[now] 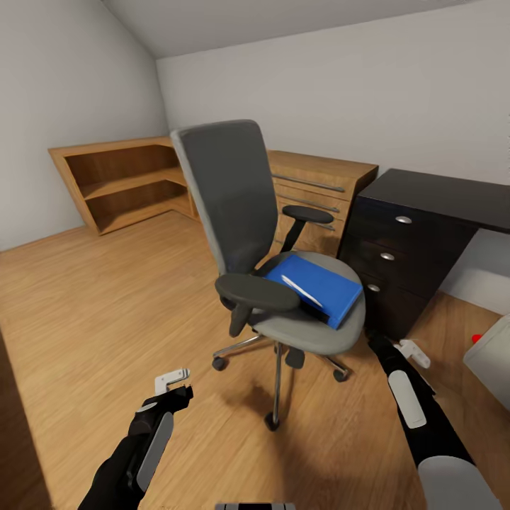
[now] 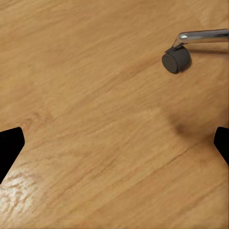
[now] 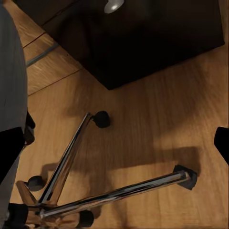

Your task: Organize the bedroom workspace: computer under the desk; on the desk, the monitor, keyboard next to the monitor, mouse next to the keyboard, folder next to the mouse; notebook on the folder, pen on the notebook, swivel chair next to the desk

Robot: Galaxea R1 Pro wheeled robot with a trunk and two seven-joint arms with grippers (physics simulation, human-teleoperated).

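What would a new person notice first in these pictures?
The grey swivel chair stands mid-room on the wooden floor, with a blue folder on its seat and a white pen on the folder. To its right is a dark desk with drawers.

The swivel chair [image 3: 9, 71] shows its grey seat edge and its chrome star base [image 3: 95, 195] with black casters [image 3: 101, 119] resting on the wooden floor [image 3: 167, 124]. A dark drawer cabinet [image 3: 143, 43] with a round silver knob [image 3: 113, 5] stands beyond, beside a lighter wooden unit [image 3: 47, 67].
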